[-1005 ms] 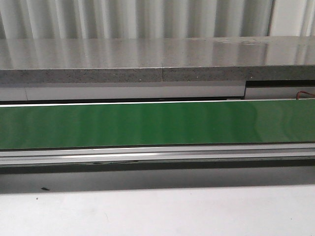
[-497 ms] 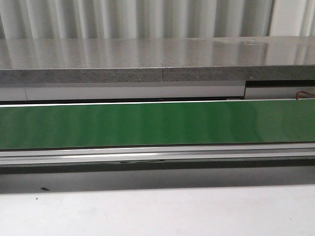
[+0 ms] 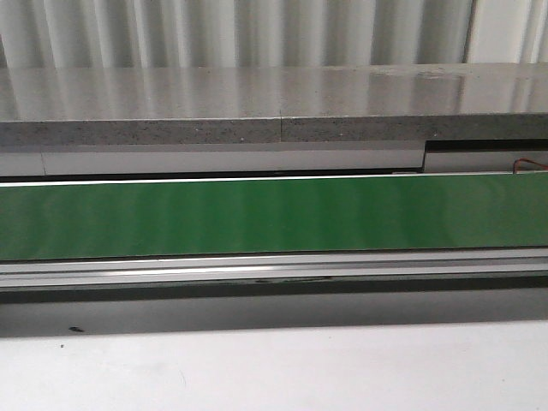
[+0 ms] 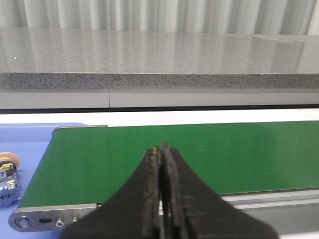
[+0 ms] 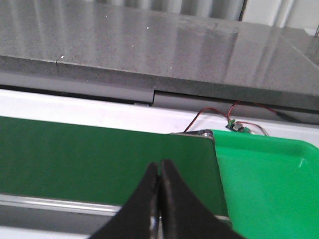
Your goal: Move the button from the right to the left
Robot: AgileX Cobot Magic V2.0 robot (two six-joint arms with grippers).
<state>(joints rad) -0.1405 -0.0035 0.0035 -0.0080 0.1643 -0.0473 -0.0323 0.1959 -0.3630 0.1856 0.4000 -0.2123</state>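
Both closed and empty: left gripper (image 4: 160, 149) and right gripper (image 5: 158, 167), over green belt (image 3: 274, 214). Button (image 4: 8, 172) at lower left edge of left wrist frame, on blue surface (image 4: 30, 137) beside belt end.

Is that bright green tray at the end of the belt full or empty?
Empty, as far as it shows: the right wrist view shows only bare floor inside the green tray beside the green belt's end. Its near side runs out of frame.
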